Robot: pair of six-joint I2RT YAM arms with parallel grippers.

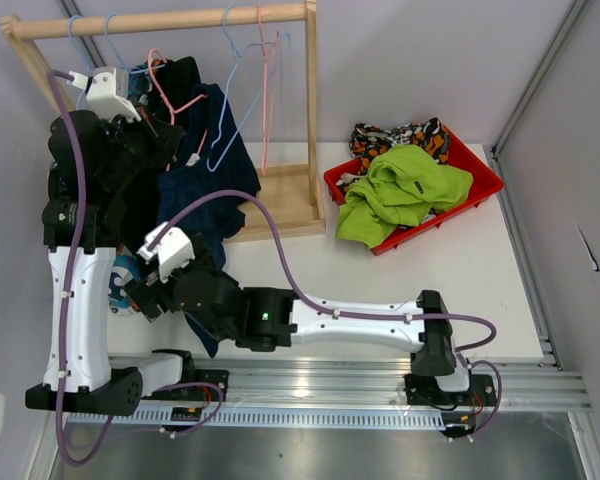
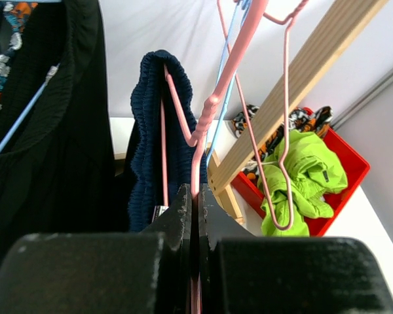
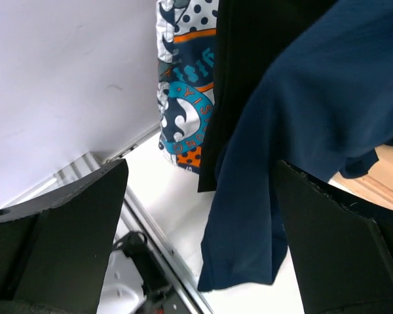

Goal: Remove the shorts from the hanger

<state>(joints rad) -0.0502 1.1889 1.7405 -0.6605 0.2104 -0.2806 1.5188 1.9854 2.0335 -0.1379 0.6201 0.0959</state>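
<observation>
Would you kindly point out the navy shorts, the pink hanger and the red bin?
navy shorts (image 2: 144,131): left wrist view, on the ribbed waistband.
pink hanger (image 2: 212,101): left wrist view, on its twisted neck.
red bin (image 1: 480,170): top external view, on its bare right wall.

The two dark fingers (image 3: 72,222) stand wide apart at the near corners. Between them hang the navy shorts (image 3: 301,118). The black shorts (image 3: 242,65) hang just left of these and the patterned shorts (image 3: 187,111) farther left, above the white surface (image 3: 164,196).
</observation>
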